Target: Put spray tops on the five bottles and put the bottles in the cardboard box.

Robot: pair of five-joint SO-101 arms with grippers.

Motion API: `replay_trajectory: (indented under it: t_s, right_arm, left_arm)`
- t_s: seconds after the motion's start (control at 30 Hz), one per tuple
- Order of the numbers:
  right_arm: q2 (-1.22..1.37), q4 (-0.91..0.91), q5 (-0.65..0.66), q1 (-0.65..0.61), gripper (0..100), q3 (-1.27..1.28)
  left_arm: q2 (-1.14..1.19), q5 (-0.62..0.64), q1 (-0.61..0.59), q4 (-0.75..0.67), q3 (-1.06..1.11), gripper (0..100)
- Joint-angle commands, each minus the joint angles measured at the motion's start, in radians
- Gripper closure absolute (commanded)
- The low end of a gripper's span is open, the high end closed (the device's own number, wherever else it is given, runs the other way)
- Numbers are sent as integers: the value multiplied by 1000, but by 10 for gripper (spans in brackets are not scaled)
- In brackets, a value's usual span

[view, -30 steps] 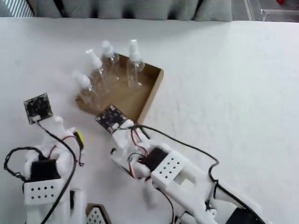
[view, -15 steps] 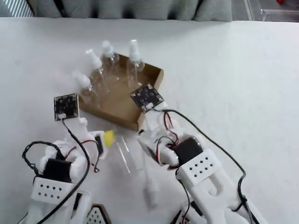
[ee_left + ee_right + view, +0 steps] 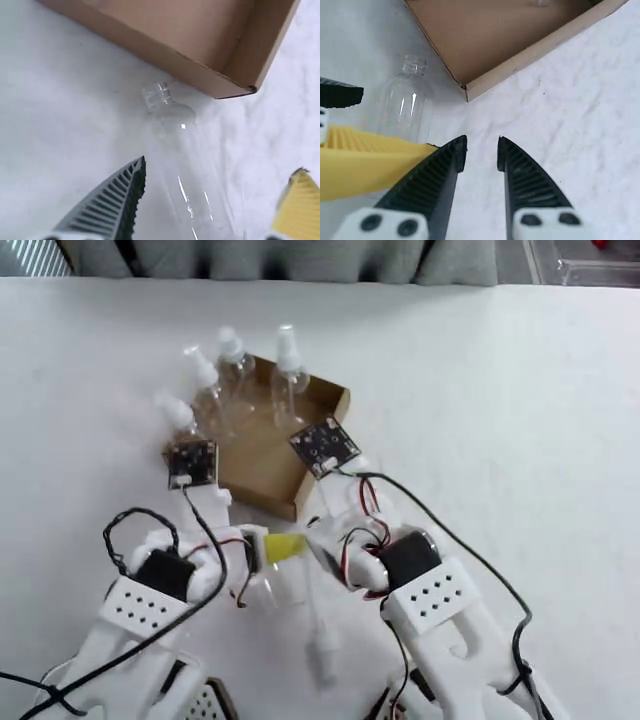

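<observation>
White surface, cloth-like, with both arms coming in from the 6 o'clock edge.

- Nearest: loose spray top (image 3: 322, 652) lying flat, dip tube pointing toward 12 o'clock. Neither gripper is on it.
- Just past it: fifth bottle (image 3: 187, 165), clear, uncapped, on its side. Open neck points at the near wall of the cardboard box (image 3: 262, 455), close to the wall, contact not confirmed.
- Left gripper (image 3: 220, 167): released and spread wide, one finger either side of the bottle body, not yet clamped.
- Right gripper (image 3: 481, 145): parted only a little, nothing held. At 3 o'clock of the bottle, beside the box's near corner, and just beside the left gripper's yellow finger.
- Farther: four capped bottles (image 3: 232, 370) grouped at the 10–12 o'clock side of the box. Cannot tell whether all sit inside the walls.
- Beyond: grey upholstery along the far edge.

Judgement: four of five capped; last bottle about to be gripped.

Risks:
1. Round, slick body may roll or squirt out if the fingers close off-centre.
2. Any push toward 12 o'clock could jam the neck against the box wall or shift the box.
3. The grippers are crowded, so closing could knock fingers together.
4. The thin dip tube could bend on pickup and miss the neck.
</observation>
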Motion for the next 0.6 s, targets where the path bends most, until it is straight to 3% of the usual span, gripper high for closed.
replay_trajectory:
  t_s: [0.0, 0.23, 0.57]
  right_arm:
    - [-22, 8, 12, 12, 926, -46]
    - [-22, 8, 12, 12, 926, -44]
    - [-22, 8, 12, 12, 926, -35]
  left_arm:
    - [16, 20, 15, -26, -58, 610]
    - [56, 21, -30, -126, -25, 759]
    - [332, 48, -35, -161, -101, 645]
